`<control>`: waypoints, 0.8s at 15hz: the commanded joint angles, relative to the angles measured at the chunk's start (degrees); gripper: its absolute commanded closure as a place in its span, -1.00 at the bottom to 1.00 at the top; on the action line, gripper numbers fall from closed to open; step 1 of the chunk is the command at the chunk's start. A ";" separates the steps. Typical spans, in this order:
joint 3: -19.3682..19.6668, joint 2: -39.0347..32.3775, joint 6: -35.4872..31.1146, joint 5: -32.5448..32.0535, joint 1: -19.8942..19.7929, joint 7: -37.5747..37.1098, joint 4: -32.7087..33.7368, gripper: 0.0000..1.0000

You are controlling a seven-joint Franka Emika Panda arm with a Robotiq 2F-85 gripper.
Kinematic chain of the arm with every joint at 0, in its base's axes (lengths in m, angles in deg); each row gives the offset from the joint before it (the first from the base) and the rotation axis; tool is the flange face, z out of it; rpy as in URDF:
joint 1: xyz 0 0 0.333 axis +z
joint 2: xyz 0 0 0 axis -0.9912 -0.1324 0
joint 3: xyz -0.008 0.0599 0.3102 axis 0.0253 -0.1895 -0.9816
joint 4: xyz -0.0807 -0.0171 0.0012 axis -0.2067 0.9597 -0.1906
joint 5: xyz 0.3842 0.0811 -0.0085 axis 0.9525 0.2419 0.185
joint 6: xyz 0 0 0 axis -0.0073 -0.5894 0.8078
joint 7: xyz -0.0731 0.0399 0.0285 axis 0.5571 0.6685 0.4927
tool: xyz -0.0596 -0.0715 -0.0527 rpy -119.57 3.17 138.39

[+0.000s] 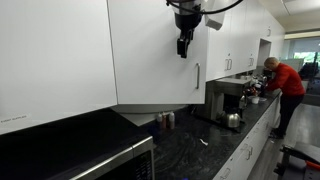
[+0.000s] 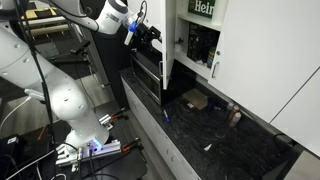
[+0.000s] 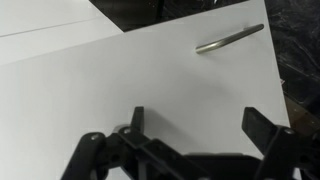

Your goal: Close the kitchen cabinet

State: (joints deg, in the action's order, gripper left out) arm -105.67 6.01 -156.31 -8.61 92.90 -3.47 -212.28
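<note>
the gripper (image 3: 200, 120), spread wide and empty, faces the open kitchen cabinet (image 1: 150, 50) near its handle (image 3: 230, 39). this looks like the approach step; the next move likely calls for a flat push shut.

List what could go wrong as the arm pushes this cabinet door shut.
1. The claw is open, facing the flat, plain kitchen cabinet door; a push on one fingertip could skid sideways, perhaps into the bar handle.
2. The door stands ajar; a fast push might slam it.
3. A person in red stands at the far end of the counter: seemingly out of reach, but avoid wide arm swings.
</note>
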 commanded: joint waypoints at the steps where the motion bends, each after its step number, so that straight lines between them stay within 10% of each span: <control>1: 2.28 -3.04 2.07 -1.98 -1.37 -2.08 3.01 -1.00; 12: 7.26 -7.54 -1.16 -3.98 -2.79 -15.32 8.83 -1.00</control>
State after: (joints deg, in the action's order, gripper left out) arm -98.97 1.34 -155.88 -10.88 90.80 -14.81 -206.31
